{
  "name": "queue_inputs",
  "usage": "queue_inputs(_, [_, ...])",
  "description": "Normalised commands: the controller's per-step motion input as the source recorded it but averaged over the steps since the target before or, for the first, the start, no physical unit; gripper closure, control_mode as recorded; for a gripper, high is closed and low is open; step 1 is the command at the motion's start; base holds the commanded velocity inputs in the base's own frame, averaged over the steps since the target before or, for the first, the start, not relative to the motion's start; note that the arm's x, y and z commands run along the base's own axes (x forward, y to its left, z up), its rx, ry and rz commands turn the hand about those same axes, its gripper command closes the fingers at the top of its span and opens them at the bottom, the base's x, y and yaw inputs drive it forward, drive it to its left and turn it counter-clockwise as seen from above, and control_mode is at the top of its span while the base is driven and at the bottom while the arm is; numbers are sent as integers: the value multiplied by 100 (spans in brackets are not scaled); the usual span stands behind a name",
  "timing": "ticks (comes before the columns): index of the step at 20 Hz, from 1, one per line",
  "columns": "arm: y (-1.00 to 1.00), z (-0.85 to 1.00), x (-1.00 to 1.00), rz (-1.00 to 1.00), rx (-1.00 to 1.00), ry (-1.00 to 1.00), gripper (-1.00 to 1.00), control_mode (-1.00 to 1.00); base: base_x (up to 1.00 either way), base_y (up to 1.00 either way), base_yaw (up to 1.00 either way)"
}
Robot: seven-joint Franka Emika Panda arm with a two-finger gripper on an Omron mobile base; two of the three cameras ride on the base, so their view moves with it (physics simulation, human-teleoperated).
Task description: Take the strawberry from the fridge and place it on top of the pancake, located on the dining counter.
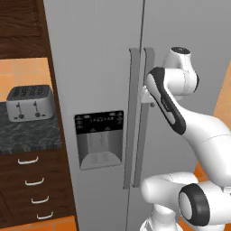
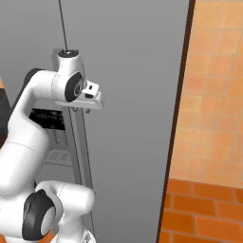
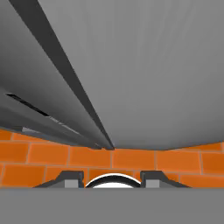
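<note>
My pincer [image 2: 84, 110], open and empty in front of the fridge [image 1: 99, 58] door, points down at the floor, and the strawberry, I judge, sits hidden behind that closed door.

Plain grey fridge [image 1: 99, 58] with a black dispenser panel [image 1: 99, 122]; left of it a silver toaster [image 1: 30, 103] on a dark marbled desk [image 1: 27, 135], white-handled brown drawers [image 1: 34, 189] beneath, orange tiled floor [image 2: 204, 209]
</note>
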Motion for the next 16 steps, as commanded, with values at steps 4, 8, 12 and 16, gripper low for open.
queue_inputs(4, [0,0,-3,0,0,0,-100,100,-64,5,1])
queue_inputs(8, [0,0,0,0,0,0,-100,100,-70,29,0])
queue_inputs(12, [0,0,0,0,0,0,-100,100,-32,24,0])
queue_inputs(16, [0,0,0,0,0,0,-100,100,0,36,0])
